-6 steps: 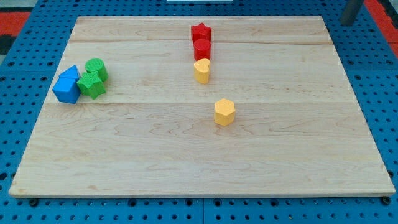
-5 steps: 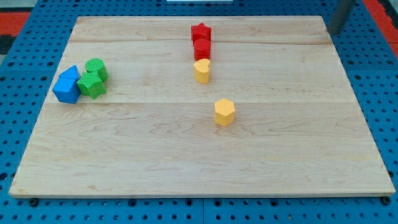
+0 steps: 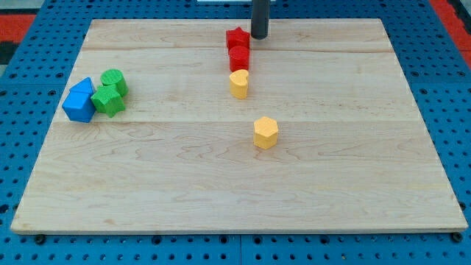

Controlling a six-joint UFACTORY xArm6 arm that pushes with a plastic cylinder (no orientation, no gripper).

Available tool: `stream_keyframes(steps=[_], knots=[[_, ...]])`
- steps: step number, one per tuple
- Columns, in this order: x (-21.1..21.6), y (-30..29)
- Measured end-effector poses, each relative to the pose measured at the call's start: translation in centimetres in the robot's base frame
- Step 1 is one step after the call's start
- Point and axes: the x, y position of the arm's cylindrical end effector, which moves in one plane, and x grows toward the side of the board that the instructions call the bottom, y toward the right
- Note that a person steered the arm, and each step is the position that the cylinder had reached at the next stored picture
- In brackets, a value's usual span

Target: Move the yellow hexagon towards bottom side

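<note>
The yellow hexagon [image 3: 266, 132] sits a little right of the board's middle. My tip [image 3: 259, 36] is near the view's top, just right of the red star [image 3: 237, 38] and well above the hexagon. A red cylinder [image 3: 238, 58] sits right below the star. A yellow heart [image 3: 238, 84] sits below the cylinder, up and to the left of the hexagon.
At the view's left, a blue block [image 3: 79, 105], a blue triangle [image 3: 84, 87], a green star [image 3: 109, 100] and a green cylinder [image 3: 114, 80] are clustered together. The wooden board [image 3: 235, 199] lies on a blue pegboard.
My rod has moved from the view's top right corner leftwards along the top edge, to just right of the red star. No block has moved.
</note>
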Motion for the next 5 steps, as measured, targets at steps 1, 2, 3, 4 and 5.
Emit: stream_keyframes(steps=[1, 2, 3, 4, 5], knots=[[3.0, 0.2], [4.1, 2.5], [9.8, 2.5], [14.1, 1.1], [17.2, -1.7]])
